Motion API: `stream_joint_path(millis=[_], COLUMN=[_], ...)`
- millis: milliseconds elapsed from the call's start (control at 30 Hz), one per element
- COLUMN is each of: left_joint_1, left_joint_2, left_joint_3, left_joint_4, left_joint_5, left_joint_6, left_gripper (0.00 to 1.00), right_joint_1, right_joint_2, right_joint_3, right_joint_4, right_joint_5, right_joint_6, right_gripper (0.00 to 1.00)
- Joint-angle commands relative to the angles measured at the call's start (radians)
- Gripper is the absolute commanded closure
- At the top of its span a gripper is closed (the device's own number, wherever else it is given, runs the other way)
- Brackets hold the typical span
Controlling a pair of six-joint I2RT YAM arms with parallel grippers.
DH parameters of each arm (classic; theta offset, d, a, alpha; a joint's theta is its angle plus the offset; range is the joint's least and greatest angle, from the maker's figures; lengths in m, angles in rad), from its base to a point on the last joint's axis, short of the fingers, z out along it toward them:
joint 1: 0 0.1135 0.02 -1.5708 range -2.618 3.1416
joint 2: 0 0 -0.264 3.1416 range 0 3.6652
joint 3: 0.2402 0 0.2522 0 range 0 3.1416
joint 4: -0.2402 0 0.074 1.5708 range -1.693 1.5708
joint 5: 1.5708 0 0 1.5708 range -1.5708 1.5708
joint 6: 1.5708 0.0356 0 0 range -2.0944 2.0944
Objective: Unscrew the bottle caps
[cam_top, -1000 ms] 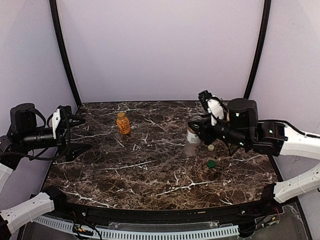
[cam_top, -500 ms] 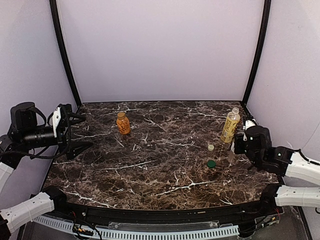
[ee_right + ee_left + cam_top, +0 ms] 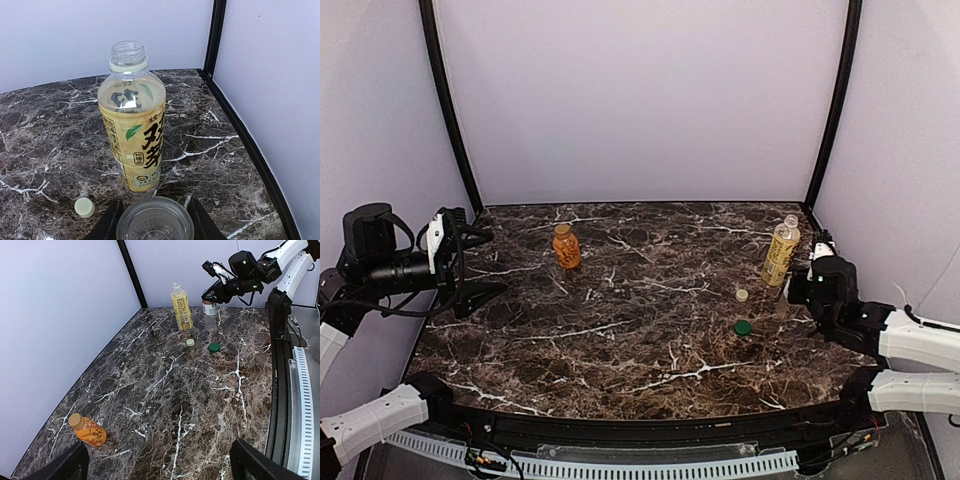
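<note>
My right gripper is shut on the small clear bottle, which has no cap, at the table's right side. It also shows in the left wrist view. Just beyond it stands the tall yellow-green tea bottle, upright and uncapped. The cream-white cap and the dark green cap lie loose on the table to its left. The squat orange bottle stands at the back left with its gold-orange cap on. My left gripper is open and empty, left of it.
The dark marble table has a black raised rim. Purple walls and black corner posts close in the back and sides; the right wall is close to the tea bottle.
My right arm swung from the table's middle to the right side, carrying the clear bottle, and uncovered the tea bottle. The left arm has not moved.
</note>
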Motion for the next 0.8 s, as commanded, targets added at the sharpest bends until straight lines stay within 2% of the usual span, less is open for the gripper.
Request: stream_joint_path(millis=[0,100,133,167,233,300,333,600,767], left_joint_1=[0.006,0.006,0.006,0.006,0.006,0.006,0.006,0.006,0.006], left_joint_2=[0.007,0.009,0.01,0.011,0.011,0.011,0.011,0.016,0.034], left_joint_3=[-0.017,-0.013,-0.013,-0.013,-0.012,-0.01,-0.009,-0.004,0.001], left_joint_4=[0.024,0.024,0.023,0.022,0.023,0.022,0.022,0.021,0.046], left_joint_5=[-0.002,-0.004,-0.004,-0.004,-0.003,-0.003,-0.003,-0.003,-0.084], left_joint_6=[0.006,0.006,0.007,0.005,0.003,0.002,0.004,0.0,-0.048], left_gripper=[0.01,0.01,0.01,0.01,0.01,0.01,0.01,0.01,0.01], right_joint_1=[-0.006,-0.006,-0.006,-0.007,-0.006,-0.006,-0.006,-0.006,-0.006], right_joint_2=[-0.025,-0.054,-0.063,-0.072,-0.087,-0.095,-0.097,-0.086,-0.098], right_joint_3=[-0.018,-0.022,-0.022,-0.023,-0.023,-0.024,-0.026,0.062,0.214], right_joint_4=[0.056,0.036,0.026,0.02,0.008,0.006,0.006,-0.049,-0.185], right_joint_5=[-0.008,-0.024,-0.026,-0.029,-0.032,-0.033,-0.03,-0.034,-0.055], right_joint_6=[-0.032,-0.03,-0.024,-0.02,-0.014,-0.013,-0.011,-0.021,-0.025], right_gripper=[0.95,0.53,0.43,0.38,0.37,0.48,0.5,0.15,0.08])
